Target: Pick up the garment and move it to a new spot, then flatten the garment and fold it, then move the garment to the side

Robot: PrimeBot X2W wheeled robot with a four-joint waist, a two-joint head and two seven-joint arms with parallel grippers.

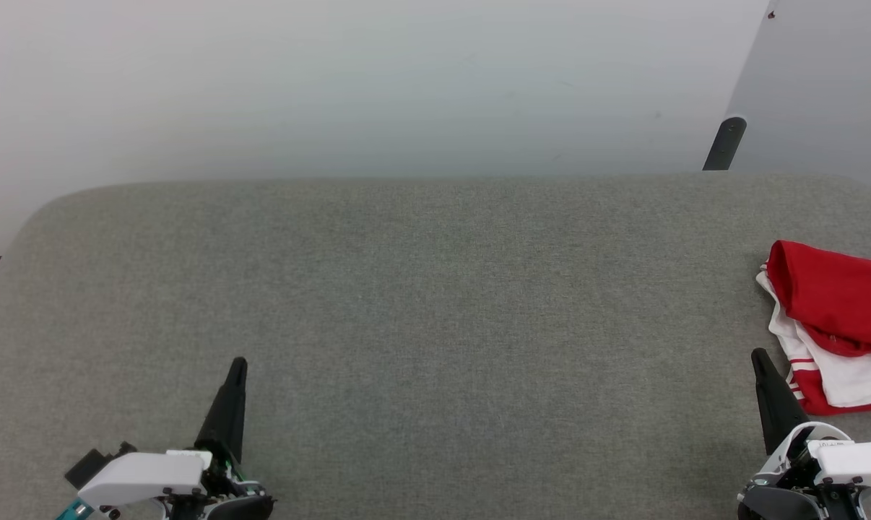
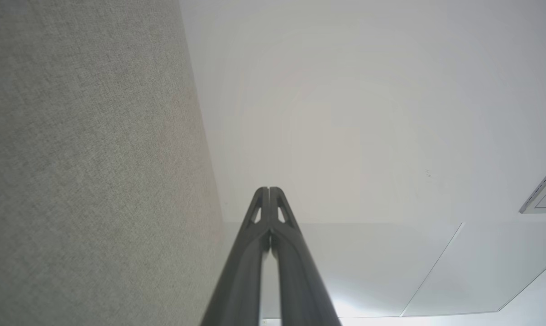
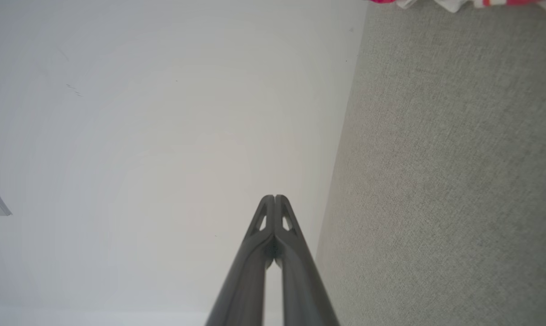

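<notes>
Clenched on nothing, left pincer (image 1: 238, 365) and right pincer (image 1: 759, 357) alike, tips pressed together in both wrist views. Garment (image 1: 833, 303) heaped red over white on the grey surface (image 1: 435, 289), just beside the right pincer's outer side, well apart from the left pincer. From the right wrist, a red-and-white sliver at the top edge, probably striped trim.

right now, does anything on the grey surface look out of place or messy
The garment lies rumpled at the right edge of the grey surface, red bunched over white, running out of the head view.
</notes>
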